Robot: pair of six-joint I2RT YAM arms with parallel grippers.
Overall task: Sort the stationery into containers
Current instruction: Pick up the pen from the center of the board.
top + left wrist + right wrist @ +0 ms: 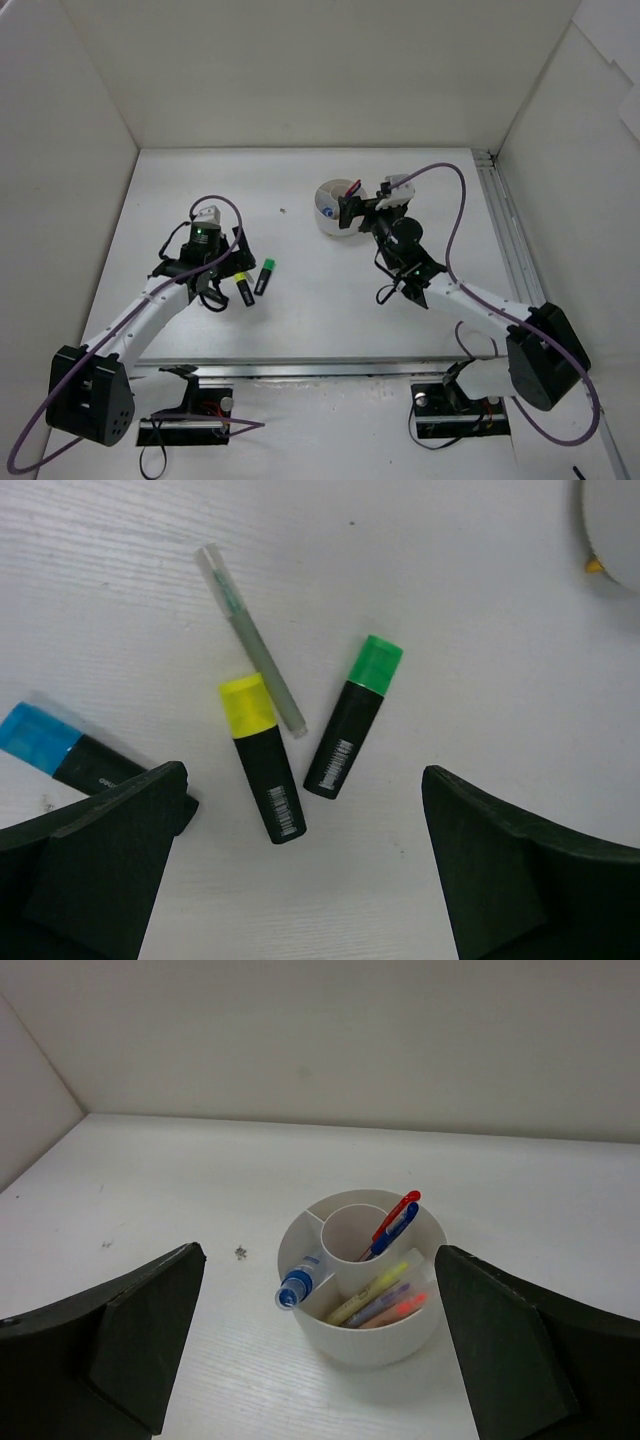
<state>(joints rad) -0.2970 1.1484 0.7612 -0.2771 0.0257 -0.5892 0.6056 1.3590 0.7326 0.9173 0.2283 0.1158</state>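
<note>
Lying blue-capped highlighter (60, 750): left-wrist view only

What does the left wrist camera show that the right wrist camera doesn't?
Left wrist only: three highlighters lying on the table, yellow-capped, green-capped and blue-capped, plus a thin clear pen beside the yellow one. Right wrist only: the inside of the white tub, holding red and blue pens, a blue-capped tube and pastel markers. Both: the white table and wide-open black fingers at the lower corners.
</note>
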